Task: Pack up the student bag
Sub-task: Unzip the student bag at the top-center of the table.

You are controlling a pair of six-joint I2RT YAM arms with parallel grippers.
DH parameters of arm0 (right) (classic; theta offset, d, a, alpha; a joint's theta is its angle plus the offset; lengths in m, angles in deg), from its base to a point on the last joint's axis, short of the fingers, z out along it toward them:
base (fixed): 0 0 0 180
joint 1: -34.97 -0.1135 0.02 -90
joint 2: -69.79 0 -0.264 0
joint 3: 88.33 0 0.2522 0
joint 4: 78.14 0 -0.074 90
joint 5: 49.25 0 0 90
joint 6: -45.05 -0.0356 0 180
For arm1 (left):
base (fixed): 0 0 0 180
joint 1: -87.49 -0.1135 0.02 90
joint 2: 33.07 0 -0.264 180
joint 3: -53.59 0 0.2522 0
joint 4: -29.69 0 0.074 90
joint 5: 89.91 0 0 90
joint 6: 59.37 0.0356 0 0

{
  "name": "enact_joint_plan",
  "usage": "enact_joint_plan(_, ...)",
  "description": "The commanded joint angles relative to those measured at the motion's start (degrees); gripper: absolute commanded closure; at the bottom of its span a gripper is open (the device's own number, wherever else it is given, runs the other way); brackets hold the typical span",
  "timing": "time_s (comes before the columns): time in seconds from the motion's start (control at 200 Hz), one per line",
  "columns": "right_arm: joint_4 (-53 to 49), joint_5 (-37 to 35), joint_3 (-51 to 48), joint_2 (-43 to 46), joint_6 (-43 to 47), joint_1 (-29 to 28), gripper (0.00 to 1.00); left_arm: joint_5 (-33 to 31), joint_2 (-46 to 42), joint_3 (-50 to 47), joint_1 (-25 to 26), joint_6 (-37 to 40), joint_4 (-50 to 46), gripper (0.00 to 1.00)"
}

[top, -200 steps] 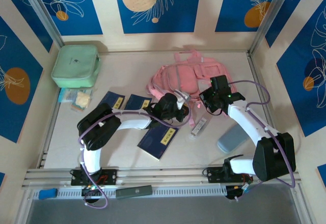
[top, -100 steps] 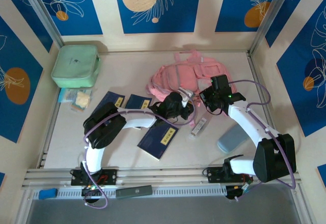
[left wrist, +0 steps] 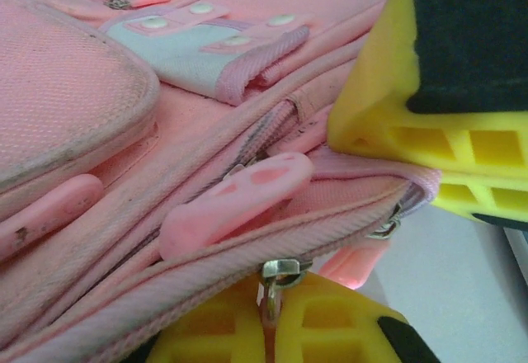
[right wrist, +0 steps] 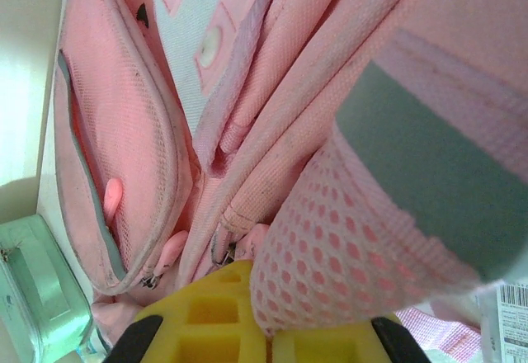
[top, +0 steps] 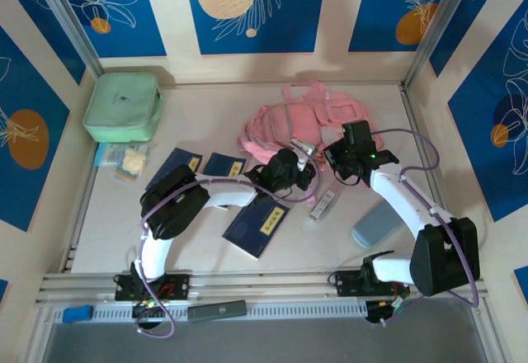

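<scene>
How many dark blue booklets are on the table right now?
3 dark blue booklets. One and a second lie side by side left of the student bag; the third lies nearer the arm bases. The left arm crosses them, so another may be hidden.

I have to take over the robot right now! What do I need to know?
Left end effector: shut, pinching a zipper pull of the student bag.
Right end effector: shut on the bag's mesh fabric.
Bag: lying at the back of the table; mint-green case in the far left corner.
Done: both arms grip the bag; nothing looks packed.
Left: the navy booklets, grey-blue pouch and small packet lie loose on the table and probably go in.
</scene>
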Motion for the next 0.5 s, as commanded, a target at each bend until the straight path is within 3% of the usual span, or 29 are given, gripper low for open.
enact_joint_plan(0.0, 0.54, 3.68, 0.68, 2.26, 0.31, 0.34, 1.00, -2.82, -0.32, 0.22, -0.49, 1.04, 4.10, 0.99)
enact_joint_plan(0.205, -0.26, 6.01, 2.06, 2.18, 2.70, 2.49, 1.00, -2.81, -3.89, -3.46, -1.12, 2.09, 0.63, 1.00)
enact_joint_plan(0.3, -0.60, 9.90, 3.67, 0.68, 5.00, 5.25, 1.00, 0.23, -6.61, -6.94, -2.25, 2.34, 0.47, 1.00)
enact_joint_plan(0.495, -2.34, 14.86, 8.08, -3.72, 12.51, 9.18, 1.00, 0.03, -11.33, -11.65, -4.24, 3.20, -4.96, 1.00)
